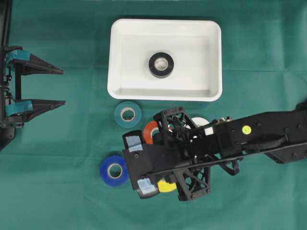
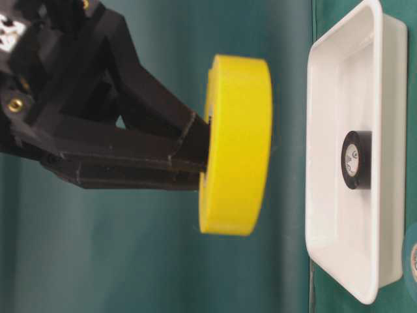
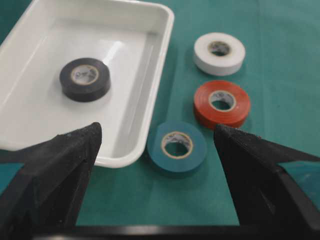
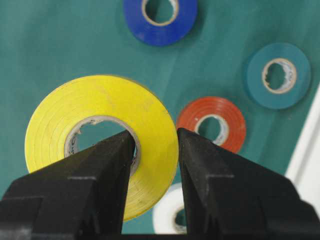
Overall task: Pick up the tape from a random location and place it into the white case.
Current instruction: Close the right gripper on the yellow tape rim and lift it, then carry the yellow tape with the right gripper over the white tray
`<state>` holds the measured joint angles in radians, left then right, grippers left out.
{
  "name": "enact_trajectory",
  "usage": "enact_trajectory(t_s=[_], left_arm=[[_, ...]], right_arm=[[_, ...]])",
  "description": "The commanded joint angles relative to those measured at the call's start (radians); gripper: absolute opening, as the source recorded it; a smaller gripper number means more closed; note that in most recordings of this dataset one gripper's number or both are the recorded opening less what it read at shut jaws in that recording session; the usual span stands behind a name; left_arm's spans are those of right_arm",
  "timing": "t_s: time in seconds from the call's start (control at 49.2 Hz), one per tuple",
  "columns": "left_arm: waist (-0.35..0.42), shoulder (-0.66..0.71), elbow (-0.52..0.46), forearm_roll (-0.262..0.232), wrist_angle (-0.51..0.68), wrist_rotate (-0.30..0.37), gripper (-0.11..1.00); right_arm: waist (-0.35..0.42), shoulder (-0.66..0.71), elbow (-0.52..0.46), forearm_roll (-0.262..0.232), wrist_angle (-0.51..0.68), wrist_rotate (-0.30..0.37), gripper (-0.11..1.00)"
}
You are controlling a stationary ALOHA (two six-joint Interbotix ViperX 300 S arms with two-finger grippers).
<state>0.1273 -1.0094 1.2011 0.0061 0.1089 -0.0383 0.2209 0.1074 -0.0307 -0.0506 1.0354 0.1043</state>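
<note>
My right gripper point(image 4: 156, 137) is shut on a yellow tape roll point(image 4: 55, 120), one finger through its hole and the other outside the ring. The roll point(image 2: 238, 143) hangs clear above the green cloth, at the front of the white case point(image 1: 111, 72). A black tape roll point(image 1: 161, 64) lies flat inside the case. My left gripper point(image 1: 63, 86) stands open and empty at the far left. In the left wrist view it point(image 3: 157, 131) looks toward the case point(image 3: 160, 45) and the loose rolls.
Loose rolls lie on the cloth in front of the case: teal point(image 1: 127, 114), blue point(image 1: 114, 170), red point(image 1: 150, 132) and white point(image 1: 200, 120), the last two partly under my right arm. The case's rim point(image 4: 307, 165) shows at the right wrist view's right edge.
</note>
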Motion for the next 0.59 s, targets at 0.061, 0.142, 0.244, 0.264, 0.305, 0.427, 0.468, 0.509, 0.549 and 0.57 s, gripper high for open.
enact_trajectory(t_s=[0.061,0.142,0.244,0.264,0.305,0.427,0.468,0.509,0.549,0.57], left_arm=[[-0.002,0.008,-0.012,-0.002,-0.005,0.0,0.91],[-0.002,0.008,-0.014,0.0,-0.005,0.0,0.91],[-0.002,0.008,-0.012,-0.002,-0.005,0.0,0.91],[-0.002,0.008,-0.012,0.0,-0.005,0.0,0.91],[-0.002,0.008,-0.014,0.0,-0.005,0.0,0.91],[-0.002,0.008,-0.012,0.0,-0.005,0.0,0.91],[-0.002,0.008,-0.012,0.0,-0.005,0.0,0.91],[-0.002,0.008,-0.012,0.0,-0.005,0.0,0.91],[-0.002,0.008,-0.012,0.0,-0.005,0.0,0.91],[-0.002,0.008,-0.012,0.0,-0.005,0.0,0.91]], right_arm=[[-0.041,-0.034,-0.017,-0.009,-0.002,0.002,0.29],[-0.069,-0.034,-0.015,-0.017,-0.002,0.0,0.29],[-0.11,-0.034,-0.015,-0.032,-0.002,-0.002,0.29],[-0.118,-0.034,-0.015,-0.037,-0.003,-0.002,0.29],[-0.137,-0.034,-0.014,-0.041,-0.003,-0.002,0.29],[-0.19,-0.034,-0.015,-0.051,-0.005,-0.011,0.29],[-0.213,-0.034,-0.014,-0.052,-0.008,-0.011,0.29],[-0.233,-0.034,-0.014,-0.055,-0.011,-0.012,0.29],[-0.253,-0.032,-0.014,-0.058,-0.015,-0.012,0.29],[-0.264,-0.032,-0.014,-0.06,-0.017,-0.012,0.29]])
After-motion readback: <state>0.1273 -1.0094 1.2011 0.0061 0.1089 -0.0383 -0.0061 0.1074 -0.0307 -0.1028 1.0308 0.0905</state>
